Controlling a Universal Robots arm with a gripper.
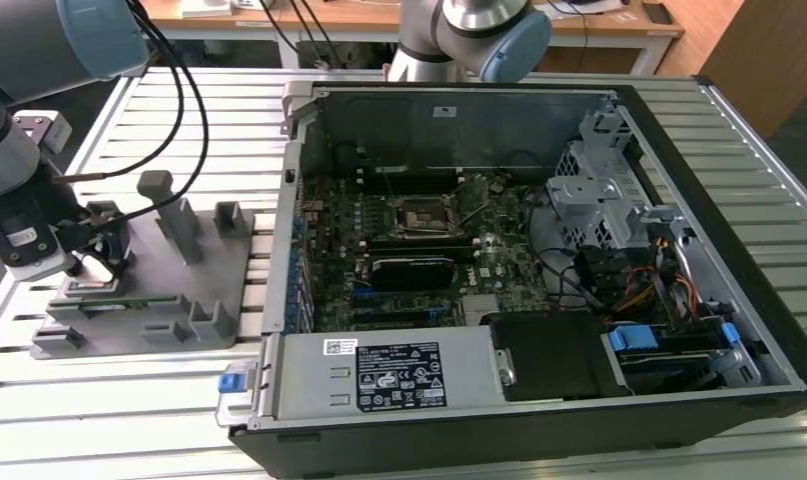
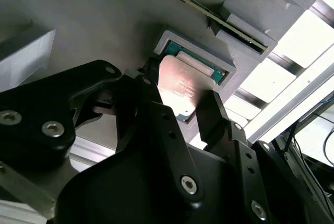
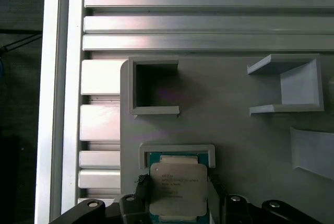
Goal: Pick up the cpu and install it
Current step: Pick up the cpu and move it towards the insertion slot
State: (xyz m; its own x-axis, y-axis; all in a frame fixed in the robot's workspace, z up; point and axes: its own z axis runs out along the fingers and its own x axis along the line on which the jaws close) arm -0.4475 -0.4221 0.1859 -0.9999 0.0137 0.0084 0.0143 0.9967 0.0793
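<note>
- Now the gripper [image 3: 179,185] is low over the grey fixture plate [image 1: 156,325] on the exterior view's left, well apart from the open computer case [image 1: 723,210].
- Its black fingers [image 2: 211,112] are closed on the cpu [image 3: 179,192], one against each opposite edge!
- In the first wrist view the silvery top plate faces up, and the chip sits in its walled pocket [image 3: 177,149].
- Meanwhile, the motherboard socket [image 1: 417,215] sits mid-board inside the case.
</note>
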